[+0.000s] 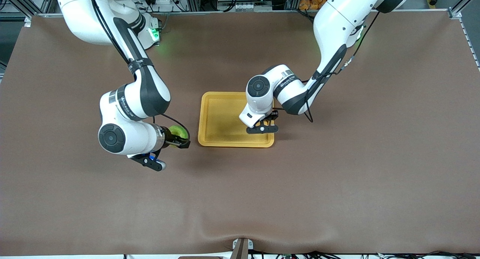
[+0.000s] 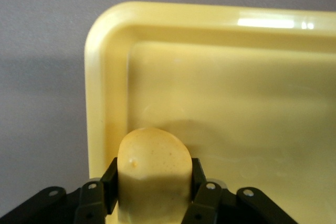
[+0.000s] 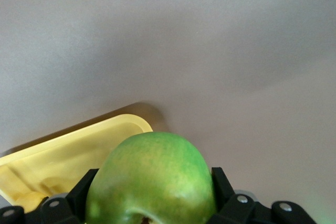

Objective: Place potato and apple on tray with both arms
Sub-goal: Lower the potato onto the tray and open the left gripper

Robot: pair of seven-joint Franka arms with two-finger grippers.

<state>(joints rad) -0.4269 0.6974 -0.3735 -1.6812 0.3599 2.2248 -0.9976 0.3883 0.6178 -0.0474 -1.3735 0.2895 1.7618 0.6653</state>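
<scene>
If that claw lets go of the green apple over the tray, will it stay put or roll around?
Probably rolls a little: the apple looks round and smooth, and the tray floor looks glossy. Its raised rim should likely stop it. It seems firm, undented in the right gripper.

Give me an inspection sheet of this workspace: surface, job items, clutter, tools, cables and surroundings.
Surface: brown table cover, with a ripple along the edge nearest the front camera.
Tray: on the table mid-way between the arms, nothing lying in it.
Potato: held by the left tool, over the tray's corner.
Apple: held by the right tool, over the table beside the tray, toward the right arm's end.
Clutter: nothing seen.
Tools: both shut on their items.
Cables: black cables run along both arms.
Surroundings: frame rails and wiring past the table edge.
</scene>
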